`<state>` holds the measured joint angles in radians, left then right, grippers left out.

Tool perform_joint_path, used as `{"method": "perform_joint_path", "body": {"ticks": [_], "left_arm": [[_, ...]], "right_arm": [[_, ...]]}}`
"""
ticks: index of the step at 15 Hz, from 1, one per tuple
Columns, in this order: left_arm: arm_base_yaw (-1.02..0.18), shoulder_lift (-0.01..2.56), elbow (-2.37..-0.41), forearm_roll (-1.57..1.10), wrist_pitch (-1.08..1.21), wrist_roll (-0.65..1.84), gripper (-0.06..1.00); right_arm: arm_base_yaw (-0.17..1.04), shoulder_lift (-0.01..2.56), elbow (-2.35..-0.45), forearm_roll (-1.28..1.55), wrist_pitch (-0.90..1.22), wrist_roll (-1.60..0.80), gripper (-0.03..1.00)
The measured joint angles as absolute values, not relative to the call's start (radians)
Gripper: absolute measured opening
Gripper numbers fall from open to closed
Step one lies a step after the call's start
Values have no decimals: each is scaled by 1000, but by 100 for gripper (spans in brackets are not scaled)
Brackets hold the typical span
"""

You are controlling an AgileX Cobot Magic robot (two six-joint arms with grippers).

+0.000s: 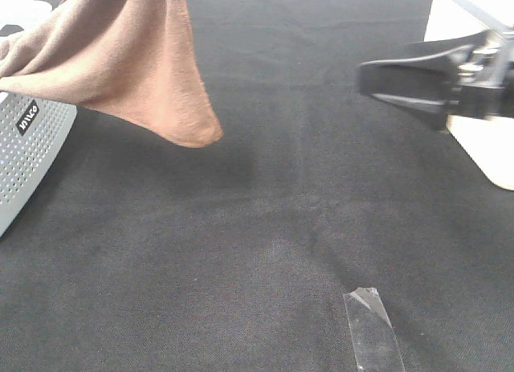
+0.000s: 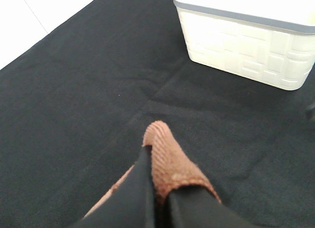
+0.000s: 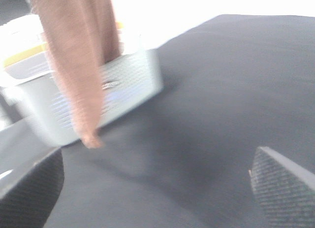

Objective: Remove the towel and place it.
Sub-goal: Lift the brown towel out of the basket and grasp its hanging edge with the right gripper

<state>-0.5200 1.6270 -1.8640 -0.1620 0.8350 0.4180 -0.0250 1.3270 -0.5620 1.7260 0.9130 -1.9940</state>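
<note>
The towel [image 2: 166,156] hangs pinched in left tool [image 2: 162,191].

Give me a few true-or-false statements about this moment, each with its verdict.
1. The left gripper is shut on the towel. True.
2. A strip of clear tape lies on the black table cloth. True.
3. The right gripper grips a corner of the towel. False: it is open, empty and apart from the towel.
4. The towel lies spread flat on the black table cloth. False: it hangs bunched from above.
5. The grey perforated basket stands at the left edge of the high view. True.
</note>
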Motion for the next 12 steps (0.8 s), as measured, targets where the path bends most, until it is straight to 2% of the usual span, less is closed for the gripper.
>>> {"method": "perform_joint_path", "body": {"ticks": [6, 12], "left_arm": [[-520, 1627, -1864, -175, 811, 413, 0], [-520, 1627, -1864, -201, 775, 385, 0]], "right_arm": [[256, 1626, -845, 1733, 867, -2030, 95], [419, 1767, -977, 1733, 843, -2030, 95]]}}
